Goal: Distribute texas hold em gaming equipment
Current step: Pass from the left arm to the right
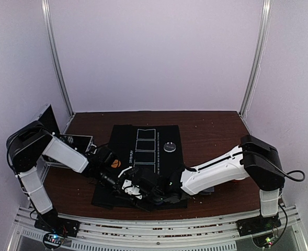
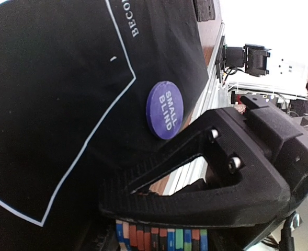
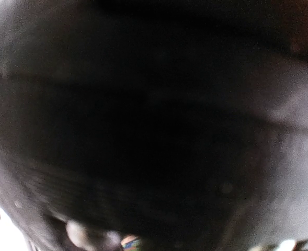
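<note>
A black mat (image 1: 159, 137) with white card outlines lies on the brown table. On it sit a black-silver disc (image 1: 169, 147) and an orange chip (image 1: 115, 163). A purple disc marked SMALL BLIND (image 2: 164, 109) rests near the mat's edge. My left gripper (image 1: 126, 185) and right gripper (image 1: 152, 192) meet low over the mat's front edge. A row of coloured poker chips (image 2: 185, 236) on edge lies against one left finger (image 2: 195, 201); the other finger is out of frame. The right wrist view is almost black, with a sliver of chips (image 3: 131, 242) at the bottom.
The two halves of a dark open box (image 1: 49, 123) with a silver rim stand at the table's left edge behind my left arm. Aluminium rails (image 1: 154, 230) run along the near edge. Metal posts (image 1: 59, 68) rise at the back corners.
</note>
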